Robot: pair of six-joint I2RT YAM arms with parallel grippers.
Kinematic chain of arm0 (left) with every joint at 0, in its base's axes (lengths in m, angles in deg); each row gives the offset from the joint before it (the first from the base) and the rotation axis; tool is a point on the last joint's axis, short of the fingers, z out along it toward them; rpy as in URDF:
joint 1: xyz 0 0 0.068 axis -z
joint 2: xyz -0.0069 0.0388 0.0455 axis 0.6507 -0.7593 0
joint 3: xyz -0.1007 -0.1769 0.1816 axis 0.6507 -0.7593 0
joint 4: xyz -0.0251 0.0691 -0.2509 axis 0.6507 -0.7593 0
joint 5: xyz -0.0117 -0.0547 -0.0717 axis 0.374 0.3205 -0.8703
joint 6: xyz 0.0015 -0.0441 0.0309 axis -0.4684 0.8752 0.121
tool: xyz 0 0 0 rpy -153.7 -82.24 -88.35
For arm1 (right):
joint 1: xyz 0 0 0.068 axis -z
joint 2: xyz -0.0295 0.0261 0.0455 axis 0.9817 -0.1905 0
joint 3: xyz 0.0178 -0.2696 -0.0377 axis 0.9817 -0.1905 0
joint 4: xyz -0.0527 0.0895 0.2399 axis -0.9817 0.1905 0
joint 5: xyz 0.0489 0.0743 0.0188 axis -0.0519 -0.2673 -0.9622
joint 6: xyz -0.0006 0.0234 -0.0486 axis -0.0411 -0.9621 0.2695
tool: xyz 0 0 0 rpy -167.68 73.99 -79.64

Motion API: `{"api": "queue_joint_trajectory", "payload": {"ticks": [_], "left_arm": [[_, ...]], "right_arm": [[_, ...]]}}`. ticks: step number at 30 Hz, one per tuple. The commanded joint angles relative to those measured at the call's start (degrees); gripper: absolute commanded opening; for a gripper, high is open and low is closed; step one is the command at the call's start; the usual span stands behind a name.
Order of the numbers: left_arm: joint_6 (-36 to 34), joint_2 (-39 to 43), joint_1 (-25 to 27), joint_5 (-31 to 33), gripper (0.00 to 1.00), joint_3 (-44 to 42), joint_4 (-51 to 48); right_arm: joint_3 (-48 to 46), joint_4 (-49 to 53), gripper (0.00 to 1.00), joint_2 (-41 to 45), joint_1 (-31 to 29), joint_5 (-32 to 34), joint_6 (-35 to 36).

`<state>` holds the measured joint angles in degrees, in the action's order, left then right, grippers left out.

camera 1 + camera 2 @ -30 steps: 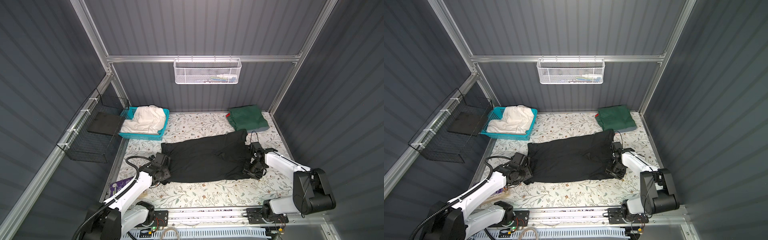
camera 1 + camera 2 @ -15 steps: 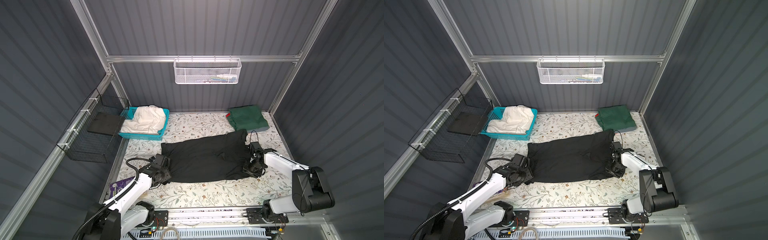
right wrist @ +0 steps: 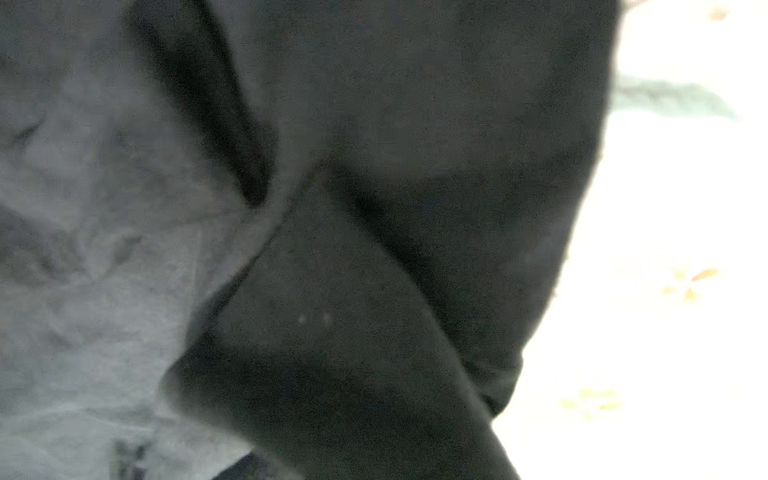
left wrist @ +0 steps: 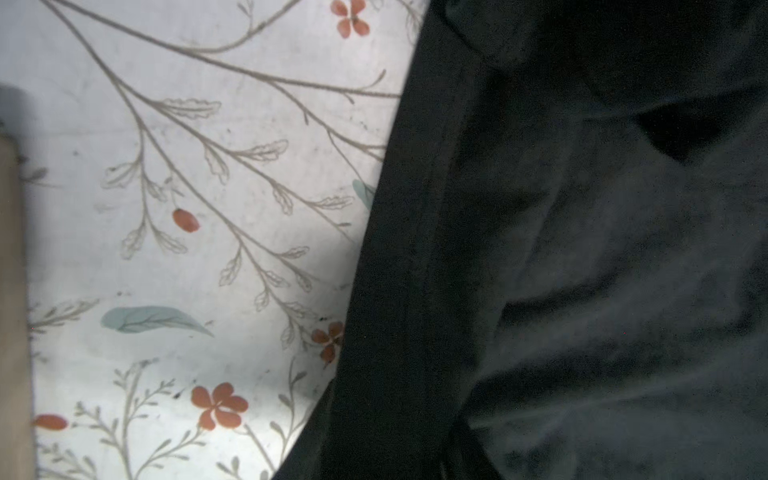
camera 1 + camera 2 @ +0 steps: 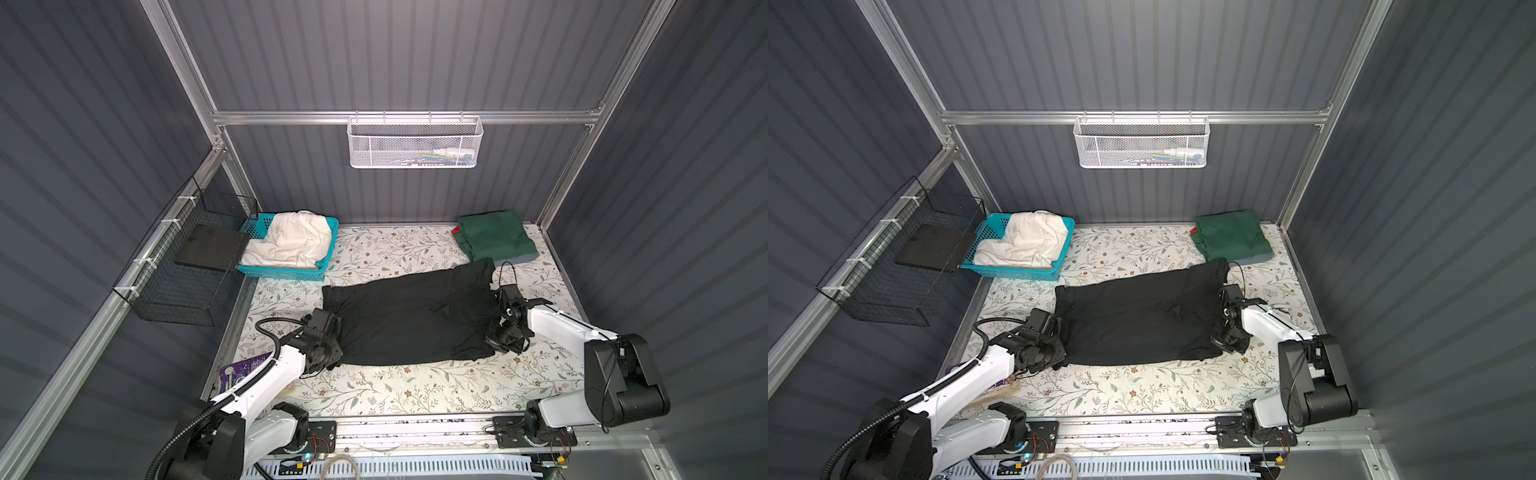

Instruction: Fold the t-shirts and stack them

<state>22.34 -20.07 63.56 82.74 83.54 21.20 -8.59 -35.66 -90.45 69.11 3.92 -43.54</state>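
A black t-shirt (image 5: pixel 411 316) (image 5: pixel 1138 320) lies spread across the middle of the flowered table. My left gripper (image 5: pixel 332 353) (image 5: pixel 1059 353) is down at its near left corner, and its jaws are hidden by the wrist and the cloth. My right gripper (image 5: pixel 496 343) (image 5: pixel 1219 338) is at the near right corner, shut on a bunched fold of the black t-shirt. Black cloth (image 4: pixel 582 270) (image 3: pixel 415 249) shows in both wrist views. A folded dark green t-shirt (image 5: pixel 494 237) tops a small pile at the back right. A cream-white t-shirt (image 5: pixel 291 241) lies crumpled in the basket.
The turquoise basket (image 5: pixel 282 272) stands at the back left. A black wire basket (image 5: pixel 183 270) hangs on the left wall, and a white mesh basket (image 5: pixel 415 143) on the back wall. A purple packet (image 5: pixel 243 370) lies at the table's near left edge.
Both arms stay at the black t-shirt's near corners. The right gripper has closed on the cloth. The shirt lies as before.
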Motion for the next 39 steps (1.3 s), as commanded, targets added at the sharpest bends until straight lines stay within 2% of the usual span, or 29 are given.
{"api": "queue_joint_trajectory", "payload": {"ticks": [1,5,9,18,26,35,39], "left_arm": [[-0.5,-0.7,0.2,0.1,0.26,1.3,-0.5],[-1.2,-1.2,0.2,0.9,0.24,2.8,-1.7],[-1.5,-1.4,0.2,1.2,0.1,4.1,-2.1],[-2.1,-2.4,0.2,2.2,0.04,5.0,-2.5],[-2.4,-2.4,0.2,2.5,0.04,5.0,-2.8],[-2.3,-1.9,0.2,3.0,0.04,4.7,-3.5],[-2.4,-1.8,0.2,3.3,0.0,4.9,-4.0]], "right_arm": [[-0.7,1.4,0.0,1.0,-0.3,1.8,-0.1],[-0.9,3.9,0.0,4.4,-0.6,3.2,-0.4],[-1.0,7.0,0.0,8.3,-0.6,3.9,-0.6],[-1.6,8.3,0.02,10.1,-0.7,2.9,-0.9],[-2.2,6.8,0.21,7.6,-0.8,1.4,-0.8],[-1.7,7.1,0.29,6.6,-0.9,3.3,-0.1],[0.0,8.7,0.33,6.9,-0.7,6.2,1.2]]}}
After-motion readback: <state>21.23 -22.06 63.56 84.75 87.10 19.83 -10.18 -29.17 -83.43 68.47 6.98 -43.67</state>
